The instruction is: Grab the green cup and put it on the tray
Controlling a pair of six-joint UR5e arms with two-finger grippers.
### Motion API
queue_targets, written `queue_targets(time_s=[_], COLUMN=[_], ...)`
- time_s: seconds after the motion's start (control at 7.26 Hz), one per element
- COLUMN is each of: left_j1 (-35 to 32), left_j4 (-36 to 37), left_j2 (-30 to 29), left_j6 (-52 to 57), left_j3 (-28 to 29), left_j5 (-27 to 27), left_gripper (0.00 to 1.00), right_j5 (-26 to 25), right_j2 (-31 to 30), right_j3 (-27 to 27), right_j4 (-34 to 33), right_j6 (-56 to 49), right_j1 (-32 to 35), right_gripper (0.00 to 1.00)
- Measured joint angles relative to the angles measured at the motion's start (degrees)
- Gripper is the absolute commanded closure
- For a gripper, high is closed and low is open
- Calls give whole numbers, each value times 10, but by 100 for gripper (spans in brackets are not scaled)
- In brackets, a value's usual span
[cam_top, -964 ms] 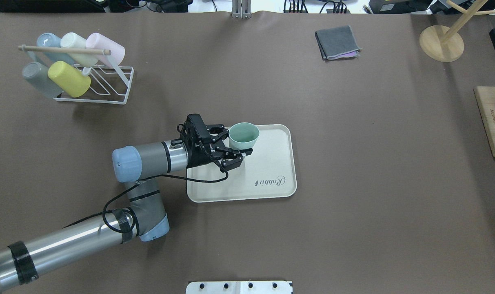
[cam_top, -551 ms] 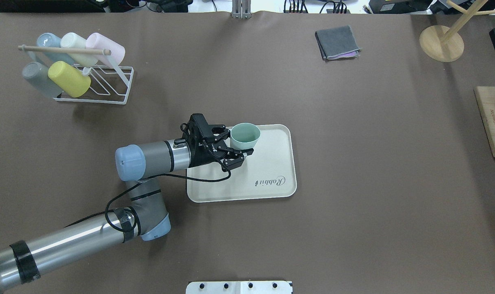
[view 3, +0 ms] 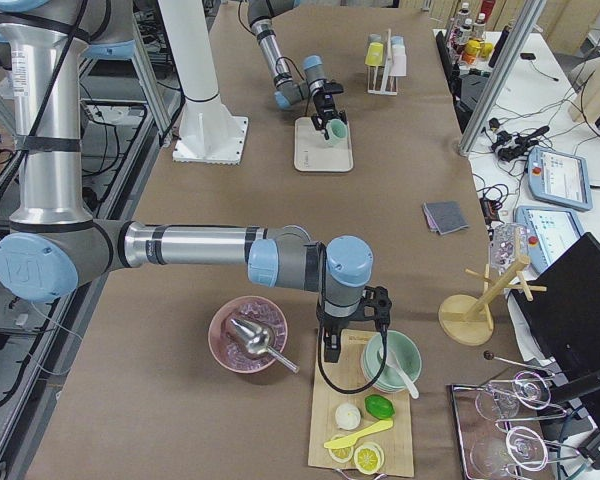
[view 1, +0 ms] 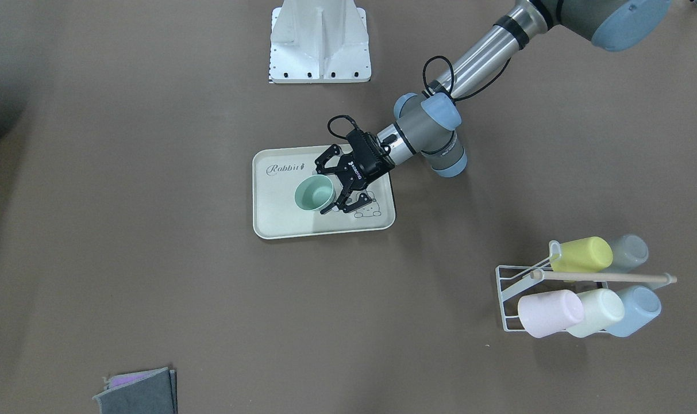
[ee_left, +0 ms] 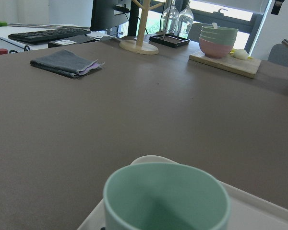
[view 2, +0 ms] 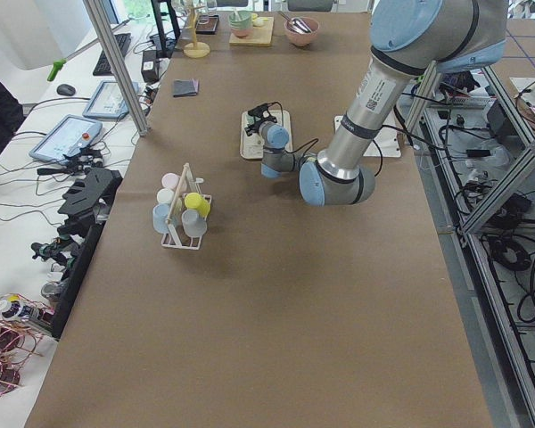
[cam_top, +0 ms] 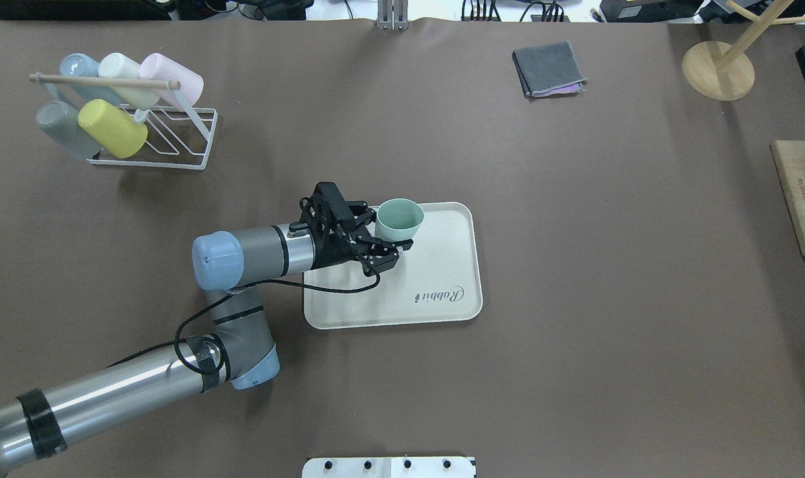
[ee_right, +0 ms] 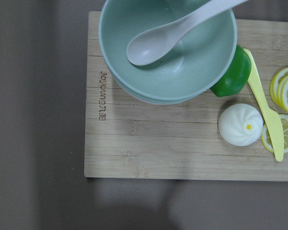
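Observation:
The pale mint-green cup stands upright over the cream "Rabbit" tray. My left gripper comes in from the left with a finger on each side of the cup and is shut on it. From the front the cup sits between the fingers over the tray. The left wrist view shows the cup's rim close up, with no fingers in view. My right gripper hovers over a wooden board far to the right; it is open.
A white wire rack with several cups stands at the far left. A folded grey cloth and a wooden stand lie at the far right. The wooden board holds stacked bowls with a spoon, and fruit.
My left arm has shifted slightly to the right and down. The green cup has moved a few pixels to the right with the fingers.

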Motion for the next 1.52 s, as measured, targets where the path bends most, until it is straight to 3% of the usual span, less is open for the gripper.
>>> queue_targets(time_s=[0.41, 0.55, 0.96, 1.52], left_j1=[-1, -1, -3, -7], left_j4=[0, 0, -4, -7], left_j2=[0, 0, 1, 1], left_j6=[3, 4, 6, 6], left_j3=[-2, -3, -8, -9], left_j5=[0, 0, 1, 1], left_gripper=[56, 43, 28, 16], right_j5=[0, 0, 0, 4], right_j2=[1, 2, 6, 6], right_j3=[0, 0, 2, 4], right_j4=[-1, -1, -1, -3], right_j6=[0, 0, -1, 0], right_j1=[0, 0, 1, 1], right_gripper=[0, 0, 0, 0])
